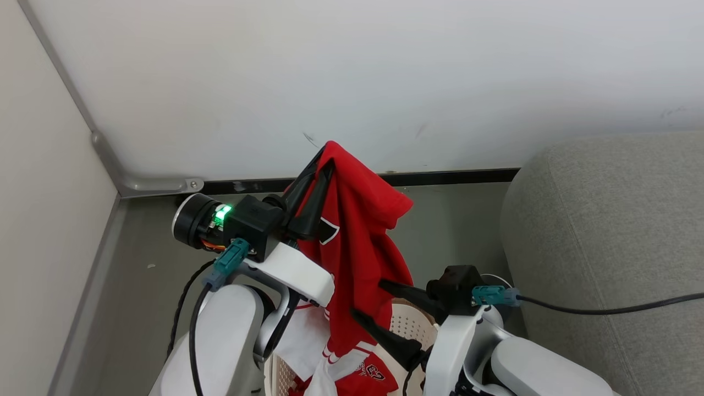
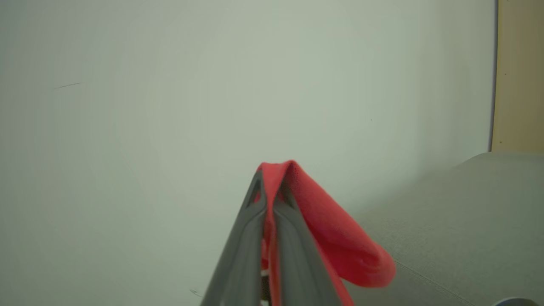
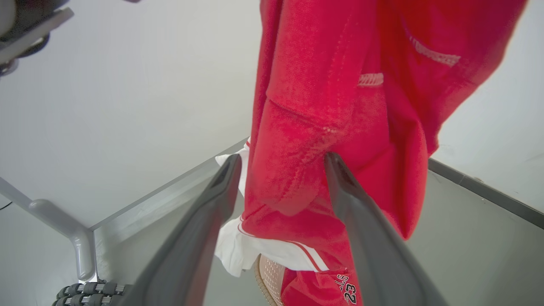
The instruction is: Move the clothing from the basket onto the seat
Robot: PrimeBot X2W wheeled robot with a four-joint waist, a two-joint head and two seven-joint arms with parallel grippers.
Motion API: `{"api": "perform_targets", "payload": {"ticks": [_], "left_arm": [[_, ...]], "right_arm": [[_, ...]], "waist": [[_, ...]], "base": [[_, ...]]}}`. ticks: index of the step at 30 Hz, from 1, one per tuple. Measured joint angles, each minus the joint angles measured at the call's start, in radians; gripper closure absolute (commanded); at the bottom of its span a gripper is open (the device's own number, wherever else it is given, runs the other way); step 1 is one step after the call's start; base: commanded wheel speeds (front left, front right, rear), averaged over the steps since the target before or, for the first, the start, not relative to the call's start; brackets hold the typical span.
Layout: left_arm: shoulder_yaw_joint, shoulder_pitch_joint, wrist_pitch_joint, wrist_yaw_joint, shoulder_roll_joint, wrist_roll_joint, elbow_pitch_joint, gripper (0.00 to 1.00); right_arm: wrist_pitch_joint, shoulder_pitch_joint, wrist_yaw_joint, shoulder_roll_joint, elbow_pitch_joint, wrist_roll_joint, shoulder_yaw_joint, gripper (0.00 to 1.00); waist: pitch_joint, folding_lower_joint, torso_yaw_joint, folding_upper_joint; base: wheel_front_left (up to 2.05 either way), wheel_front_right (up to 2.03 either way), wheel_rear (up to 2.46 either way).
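Observation:
My left gripper (image 1: 325,159) is raised above the basket and shut on the top fold of a red garment (image 1: 357,247), which hangs down from it. The left wrist view has the two fingers pinched together on the red fabric (image 2: 335,238). My right gripper (image 1: 366,300) stands open lower down, its fingers on either side of the hanging red cloth (image 3: 306,170). The cream-white basket (image 1: 410,324) sits below between my arms, with more red and white clothing (image 1: 374,377) in it, a "23" print (image 3: 348,291) showing. The grey seat (image 1: 610,231) is at the right.
A white wall with a dark baseboard (image 1: 440,177) runs behind. A metal corner bracket (image 1: 148,184) joins it to a side panel on the left. A black cable (image 1: 605,309) runs from my right wrist across the seat. Grey floor (image 1: 148,264) lies around the basket.

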Motion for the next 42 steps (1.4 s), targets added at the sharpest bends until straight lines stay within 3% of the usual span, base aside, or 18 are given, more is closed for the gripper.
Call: {"api": "perform_targets", "payload": {"ticks": [7,18,20,22,24,25,27,28,29,42], "left_arm": [[-0.033,-0.019,0.015,0.005,0.000,-0.013,-0.004,1.00],[-0.098,-0.041,0.040,0.023,0.000,-0.063,-0.013,1.00],[-0.107,-0.041,0.040,0.027,0.000,-0.071,-0.015,1.00],[-0.115,-0.042,0.046,0.036,0.000,-0.078,-0.016,1.00],[-0.121,-0.050,0.048,0.038,0.001,-0.085,-0.016,1.00],[-0.125,-0.054,0.049,0.041,0.000,-0.090,-0.017,1.00],[-0.132,-0.056,0.049,0.046,0.000,-0.092,-0.021,1.00],[-0.136,-0.056,0.049,0.049,0.000,-0.096,-0.021,1.00],[-0.139,-0.056,0.049,0.052,0.001,-0.098,-0.021,1.00],[-0.105,-0.056,0.057,0.099,0.001,-0.106,0.051,1.00]], "right_arm": [[0.000,-0.049,0.000,0.005,0.070,0.009,0.035,0.00],[-0.015,-0.118,0.000,0.065,0.170,-0.021,0.127,0.00],[-0.030,-0.134,0.000,0.068,0.190,-0.038,0.133,0.23],[-0.044,-0.152,0.000,0.074,0.215,-0.050,0.136,0.31],[-0.064,-0.162,0.000,0.083,0.238,-0.064,0.137,0.52],[-0.071,-0.167,0.000,0.090,0.247,-0.067,0.138,0.55],[-0.091,-0.172,0.000,0.100,0.269,-0.074,0.136,0.69],[-0.099,-0.172,0.000,0.105,0.281,-0.079,0.138,0.81],[-0.107,-0.173,0.000,0.108,0.293,-0.081,0.141,1.00],[-0.192,-0.208,0.000,0.126,0.334,-0.073,0.178,1.00]], "waist": [[0.004,0.0000,0.022,0.0000],[0.009,0.0001,0.052,0.0000],[0.010,0.0000,0.057,0.0000],[0.012,0.0000,0.061,0.0000],[0.014,0.0001,0.065,0.0000],[0.015,0.0001,0.067,0.0000],[0.017,0.0000,0.069,0.0000],[0.018,0.0000,0.071,0.0000],[0.019,0.0000,0.072,0.0000],[0.029,0.0000,0.058,0.0000]], "base": [[0.00,0.00,0.00],[0.00,0.00,0.00],[0.00,0.00,0.00],[0.00,0.00,0.00],[0.00,0.00,0.00],[0.00,0.00,0.00],[0.00,0.00,0.00],[0.00,0.00,0.00],[0.00,0.00,0.00],[0.00,0.00,0.00]]}}
